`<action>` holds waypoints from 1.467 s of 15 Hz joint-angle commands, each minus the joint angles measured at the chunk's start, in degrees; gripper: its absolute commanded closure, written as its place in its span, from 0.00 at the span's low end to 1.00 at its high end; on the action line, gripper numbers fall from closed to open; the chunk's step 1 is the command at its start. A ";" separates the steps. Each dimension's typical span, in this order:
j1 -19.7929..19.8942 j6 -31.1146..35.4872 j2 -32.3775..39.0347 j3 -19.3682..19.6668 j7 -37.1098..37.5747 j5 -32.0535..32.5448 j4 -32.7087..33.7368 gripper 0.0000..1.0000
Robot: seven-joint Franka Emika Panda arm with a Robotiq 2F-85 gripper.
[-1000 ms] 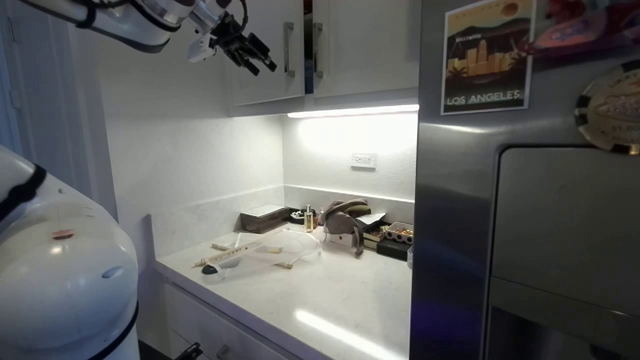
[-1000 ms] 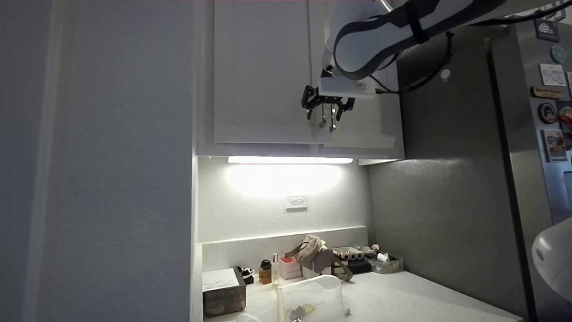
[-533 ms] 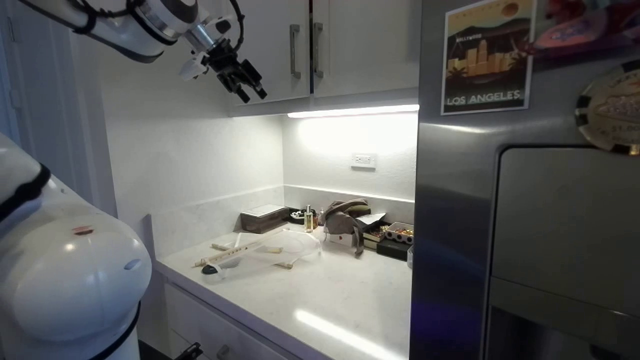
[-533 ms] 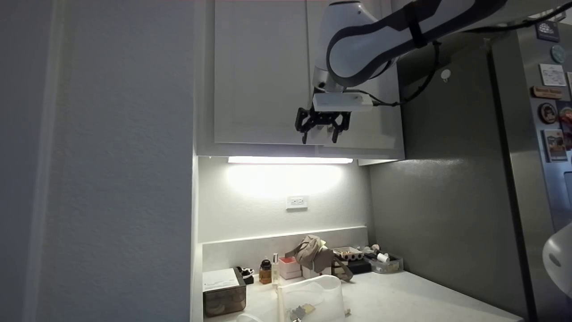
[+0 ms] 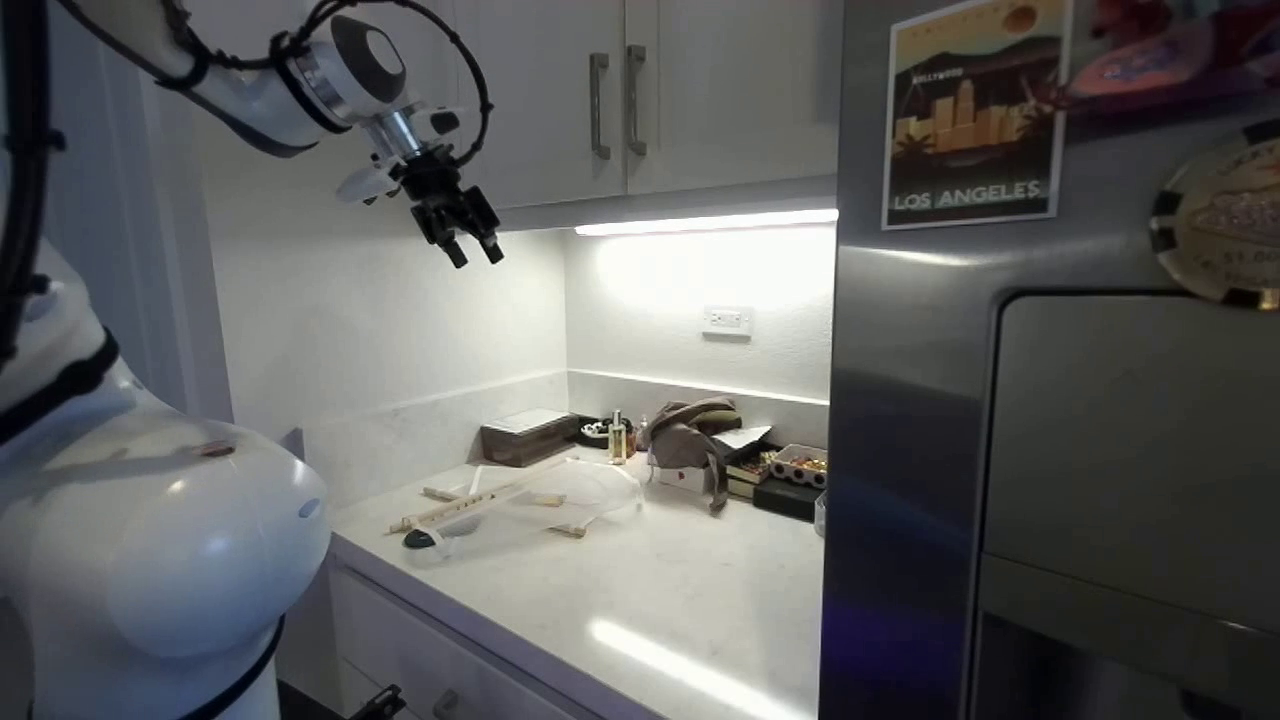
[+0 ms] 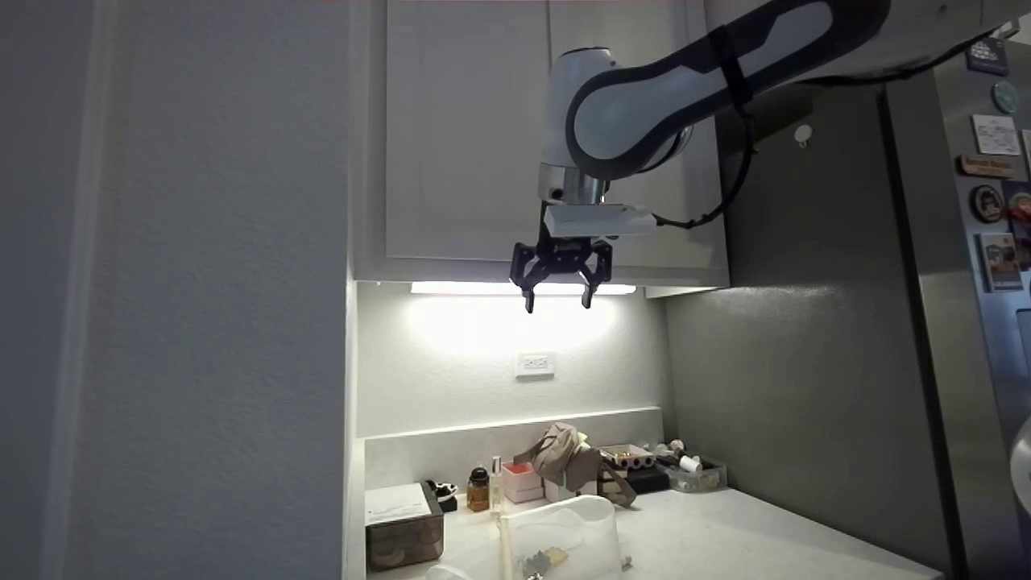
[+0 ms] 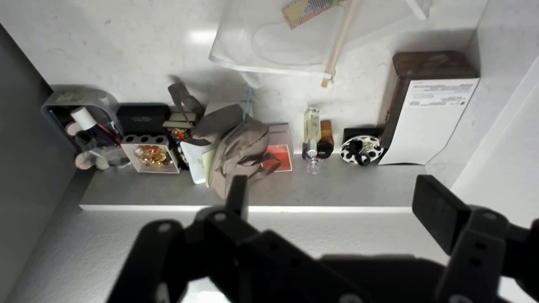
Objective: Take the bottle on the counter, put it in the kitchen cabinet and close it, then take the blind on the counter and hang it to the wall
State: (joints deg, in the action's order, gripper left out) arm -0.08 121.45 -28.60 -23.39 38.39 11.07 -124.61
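Floppy, translucent off-white blind [image 6: 568,528] beneath a black two-fingered gripper [image 6: 558,304], jaws parted

The blind lies on the long, glossy white counter [image 6: 725,532], a pale wooden rod [image 7: 339,44] along its edge. High above it, the jaws stand wide apart with nothing between them. Also above the blind, the white, flat-doored kitchen cabinet [image 6: 467,145] appears closed; grasping the blind is therefore the probable step, although a small amber-brown bottle [image 6: 478,492] with a dark cap stands upright behind the blind, leaving the first half in doubt.

A sound grasp straddles the rod rather than the sheet, which is likely to crumple, and avoids the rod end nearest the slender clear glass bottle [image 7: 312,124], easily toppled. The lift is best slow and vertical.

Containers behind the blind: a square pink box [image 6: 523,491], red within. To one side of the blind: a round, white, black-spotted dish [image 7: 349,156] bearing small dark items and a smoked-brown translucent box [image 6: 405,541] with dim rounded contents. To the opposite side: a white dotted tray [image 7: 151,139] of gold-coloured pieces and a clear plastic bin [image 6: 699,484] holding cosmetic-like items.
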 commanded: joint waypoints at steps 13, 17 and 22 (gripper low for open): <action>-6.15 -3.42 -2.56 -4.62 22.80 -1.74 -7.76 0.00; -5.97 -1.85 -2.91 -7.05 33.38 0.86 -10.43 0.00; -5.12 -1.24 0.43 -8.85 44.84 5.57 -12.22 0.00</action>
State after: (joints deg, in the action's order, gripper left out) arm -5.97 119.01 -29.96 -31.34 77.02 13.84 -135.90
